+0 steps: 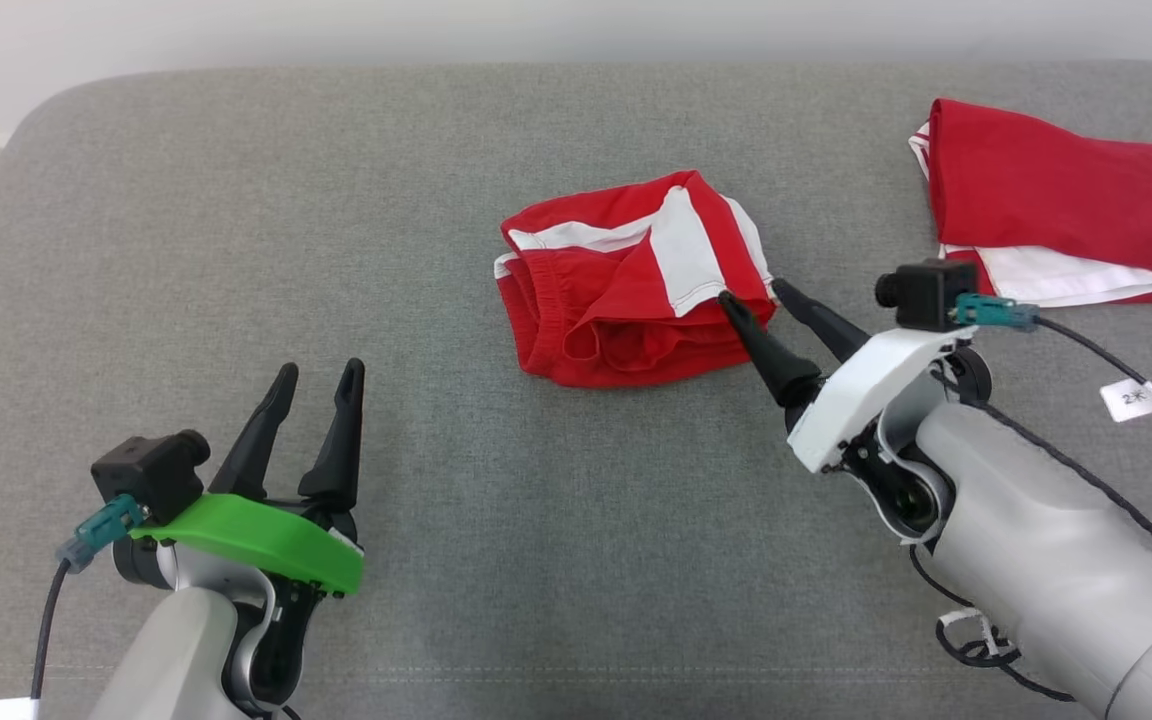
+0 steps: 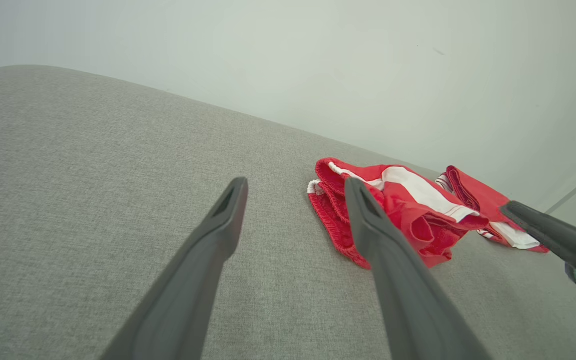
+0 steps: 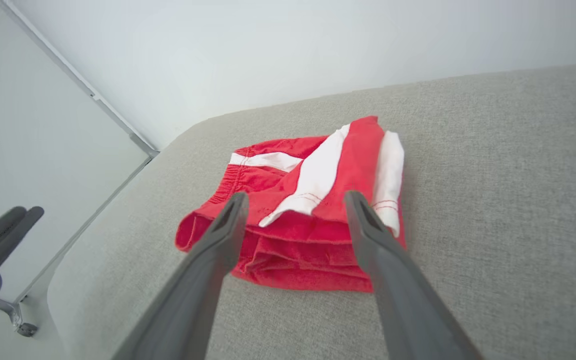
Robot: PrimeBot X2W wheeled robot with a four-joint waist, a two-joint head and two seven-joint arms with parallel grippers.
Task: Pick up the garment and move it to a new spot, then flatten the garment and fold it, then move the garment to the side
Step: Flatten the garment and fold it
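Folding looks not yet begun: the red shorts [image 1: 636,285] lie in a loose, crumpled bundle near the middle of the grey cushion [image 1: 236,200], white stripes uppermost and the gathered waistband on the robot's left side. The step in hand, as I judge it, is an early one, taking hold of the shorts to move and flatten them. The right gripper [image 1: 753,292] stands open at the bundle's right near corner, its fingertips touching or just beside the cloth edge. In the right wrist view its two fingers straddle the near edge with nothing pinched between them. The left gripper [image 1: 320,370] is also spread and empty, near the robot on its left and well apart from the shorts. The next move probably calls for the right gripper to push in over the edge and close on the cloth. It would then lift low and carry the bundle to a clear spot to be flattened, perhaps away from the other red garment [image 1: 1056,190] lying at the far right of the cushion. Counted: two red-and-white garments, two grippers with two dark fingers each, and one cushion.
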